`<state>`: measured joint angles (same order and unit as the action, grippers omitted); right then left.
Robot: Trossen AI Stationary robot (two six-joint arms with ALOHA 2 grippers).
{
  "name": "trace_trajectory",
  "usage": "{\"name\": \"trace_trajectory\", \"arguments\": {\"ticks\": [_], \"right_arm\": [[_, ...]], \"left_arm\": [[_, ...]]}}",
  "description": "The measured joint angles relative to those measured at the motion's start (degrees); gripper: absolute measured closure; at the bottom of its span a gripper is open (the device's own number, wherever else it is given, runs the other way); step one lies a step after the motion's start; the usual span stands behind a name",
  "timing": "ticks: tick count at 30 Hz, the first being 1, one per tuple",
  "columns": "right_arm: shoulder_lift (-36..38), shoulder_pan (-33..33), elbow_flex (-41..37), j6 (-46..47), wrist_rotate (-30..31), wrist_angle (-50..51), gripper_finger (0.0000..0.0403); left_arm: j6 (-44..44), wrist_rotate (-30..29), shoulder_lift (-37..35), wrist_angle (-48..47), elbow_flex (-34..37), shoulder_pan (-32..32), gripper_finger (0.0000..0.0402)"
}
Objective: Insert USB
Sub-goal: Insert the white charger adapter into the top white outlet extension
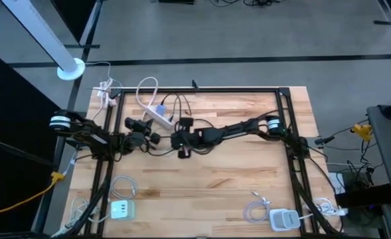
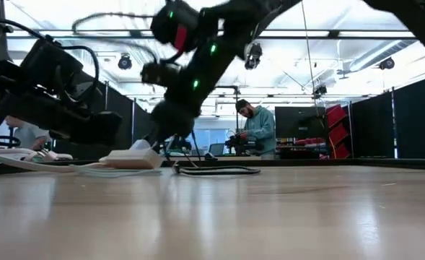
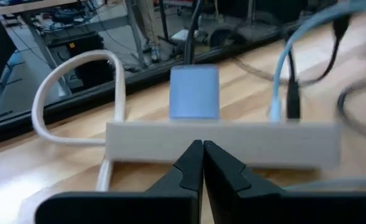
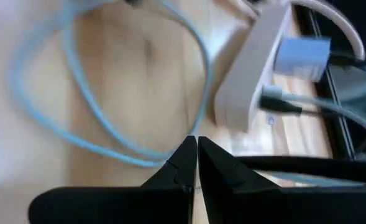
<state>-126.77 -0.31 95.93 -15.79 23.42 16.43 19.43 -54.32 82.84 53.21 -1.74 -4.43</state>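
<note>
In the high view both arms are reaching toward the upper middle of the frame; the left arm (image 1: 92, 136) is stretching from the left edge of the table (image 1: 235, 192), and its gripper (image 1: 156, 137) is sitting just below the white power strip (image 1: 156, 115); the right arm (image 1: 245, 127) is running in from the right side, bent low and long, with its gripper (image 1: 175, 141) lying just right of the left one, the two close together. In the left wrist view the left gripper's fingers (image 3: 189, 165) are pressing together, closed on nothing, and pointing at the long side of the strip (image 3: 223, 143); a blue plug block (image 3: 195, 92) is standing in the strip, with a pale cable (image 3: 281, 81) and a dark one (image 3: 292, 102) plugged in beside it. In the right wrist view the right gripper's fingers (image 4: 184, 163) are likewise closed and empty, aiming past the end of the strip (image 4: 251, 68); a light blue cable (image 4: 108, 124) is looping over the wood in front of them. In the low view the strip (image 2: 134, 159) is lying at left of centre with the right arm (image 2: 190, 72) slanting down toward it; a person (image 2: 257, 130) is standing far behind; which cable carries the USB plug cannot be told. Two white chargers (image 1: 122, 210) are lying near the lower corners of the high view.
</note>
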Motion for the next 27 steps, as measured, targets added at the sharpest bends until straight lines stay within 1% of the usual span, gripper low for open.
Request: {"name": "trace_trajectory", "arguments": {"ticks": [3,6,9,14,17,20,22,24,27], "right_arm": [[2.6,0.4,-0.3,0.3,-3.9,2.3,0.0403],[5.4,0.6,-0.4,1.1,-4.4,4.6,0.0403],[7.6,0.8,-0.8,2.3,-4.5,4.5,0.0403],[9.7,1.5,-2.2,6.1,-10.3,4.7,0.0403],[9.9,2.5,-2.7,6.9,-10.4,4.3,0.0403],[9.5,3.6,-3.4,7.8,-10.8,4.6,0.0403],[9.1,4.3,-3.7,8.5,-11.5,2.5,0.0403],[9.1,4.9,-4.2,9.2,-11.8,3.4,0.0403],[8.7,5.6,-4.8,10.5,-11.9,2.4,0.0403]], "left_arm": [[-1.9,1.1,-0.1,0.3,-0.6,0.0,0.0402],[-5.3,1.5,0.2,1.0,-2.7,0.0,0.0402],[-9.2,1.5,0.5,0.8,-4.3,-0.4,0.0402],[-13.2,2.8,1.1,2.1,-6.6,-2.4,0.0402],[-13.8,6.8,0.4,3.1,-6.7,-4.9,0.0402],[-12.7,12.6,0.9,3.3,-7.5,-10.2,0.0402],[-11.1,16.6,1.5,2.4,-7.7,-13.6,0.0402],[-10.2,20.4,2.4,1.8,-7.9,-16.4,0.0402],[-9.2,24.6,3.8,1.5,-8.1,-17.6,0.0402]]}}
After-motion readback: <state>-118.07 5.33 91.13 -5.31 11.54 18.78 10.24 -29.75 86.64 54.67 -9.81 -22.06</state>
